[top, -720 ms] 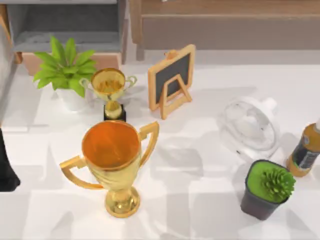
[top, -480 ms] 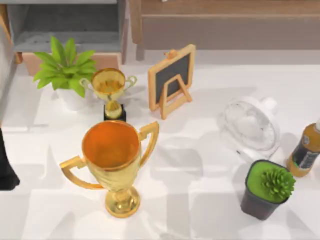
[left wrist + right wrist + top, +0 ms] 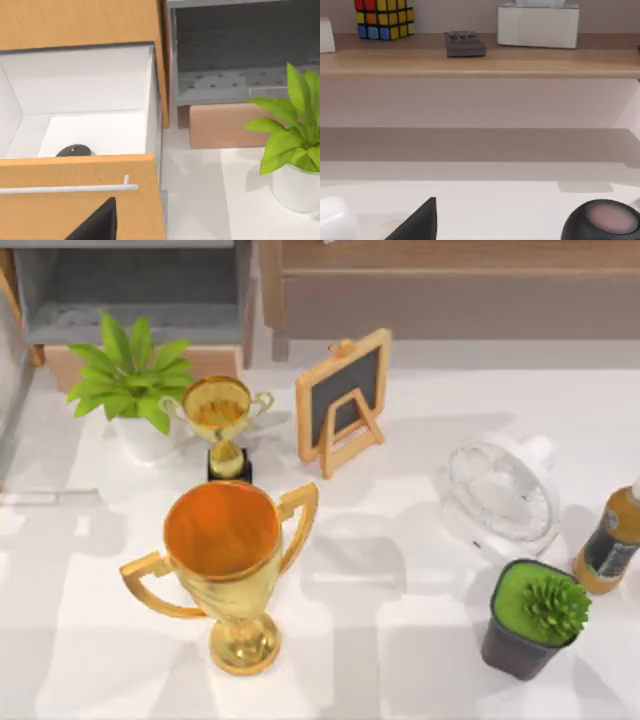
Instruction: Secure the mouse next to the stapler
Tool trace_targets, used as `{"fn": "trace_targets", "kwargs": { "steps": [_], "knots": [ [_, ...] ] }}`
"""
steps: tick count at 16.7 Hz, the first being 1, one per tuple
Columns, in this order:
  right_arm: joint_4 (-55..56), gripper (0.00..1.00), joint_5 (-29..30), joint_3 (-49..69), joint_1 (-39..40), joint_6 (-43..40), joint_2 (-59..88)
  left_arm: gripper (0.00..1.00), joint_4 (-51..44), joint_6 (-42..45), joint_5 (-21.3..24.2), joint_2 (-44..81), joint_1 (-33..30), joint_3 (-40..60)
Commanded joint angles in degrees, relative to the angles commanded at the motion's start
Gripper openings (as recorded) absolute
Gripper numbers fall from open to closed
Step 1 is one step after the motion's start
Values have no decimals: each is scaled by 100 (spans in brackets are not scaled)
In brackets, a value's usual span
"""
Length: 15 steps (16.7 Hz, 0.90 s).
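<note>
A dark grey mouse (image 3: 73, 150) lies on the white floor of an open wooden drawer (image 3: 150, 100), just behind the drawer front with its silver bar handle (image 3: 70, 188). A dark part of my left gripper (image 3: 95, 225) shows in front of that drawer front, apart from the mouse. The stapler is out of view. A dark part of my right gripper (image 3: 415, 222) hangs over the white table, facing a wooden shelf (image 3: 480, 62).
On the table stand a large gold trophy (image 3: 225, 560), a small trophy (image 3: 220, 425), a leafy plant (image 3: 130, 380), a chalkboard (image 3: 343, 400), a white fan (image 3: 500, 495), a potted succulent (image 3: 535, 615) and a bottle (image 3: 610, 545). The shelf holds a colour cube (image 3: 382, 19), a grey block (image 3: 464, 43) and a tissue box (image 3: 538, 25).
The dark bulk of my left arm at the top view's left edge has slid out of that view. Nothing on the table has moved.
</note>
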Motion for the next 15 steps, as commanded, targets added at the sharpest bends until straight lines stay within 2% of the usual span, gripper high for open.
{"fn": "trace_targets", "kwargs": {
  "steps": [10, 15],
  "knots": [
    [0, 100, 0, 0, 0, 0, 0, 100, -3466, 971, 35, 6971, 1008, 6519],
    [0, 100, 0, 0, 0, 0, 0, 100, -4969, 1356, 58, 9831, 1462, 9204]
  ]
}}
